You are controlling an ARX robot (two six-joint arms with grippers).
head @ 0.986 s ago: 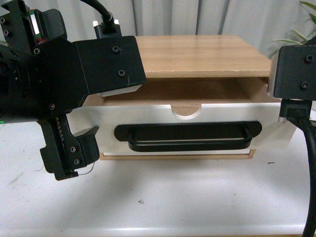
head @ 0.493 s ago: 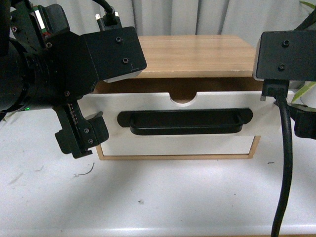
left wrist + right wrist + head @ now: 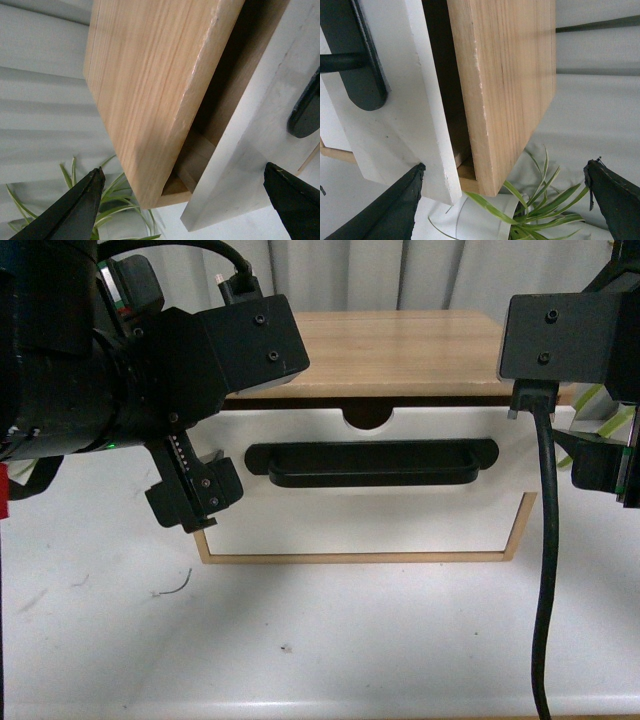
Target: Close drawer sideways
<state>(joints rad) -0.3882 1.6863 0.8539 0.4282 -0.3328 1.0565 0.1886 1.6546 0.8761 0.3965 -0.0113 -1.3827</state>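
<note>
Since a second ago the drawer (image 3: 380, 515) has slid back toward the cabinet (image 3: 400, 340). The broad strip of light wood then on show has shrunk to a thin dark slit, and both arms have come inward. The left gripper (image 3: 190, 205) stands wide apart and holds nothing. Its wrist view shows one dark fingertip (image 3: 82, 210) out beyond the cabinet's end and the other in front of the white panel, with the drawer's left corner between them. Whether either tip touches the panel cannot be told.

The right gripper (image 3: 500, 205) is likewise spread wide and empty, straddling the drawer's right corner. One fingertip (image 3: 390, 210) sits just beside the panel's end and the other is out over the plant (image 3: 535, 215); contact is unclear here too.

Between the arms, the front view shows the drawer almost shut, its white front close under the wooden top. The black bar handle (image 3: 370, 462) runs across it, below the semicircular notch (image 3: 368, 418). Both wrist views show a narrow gap between panel and cabinet edge. A black cable (image 3: 545, 540) hangs before the drawer's right end, above the white table (image 3: 320, 640).
</note>
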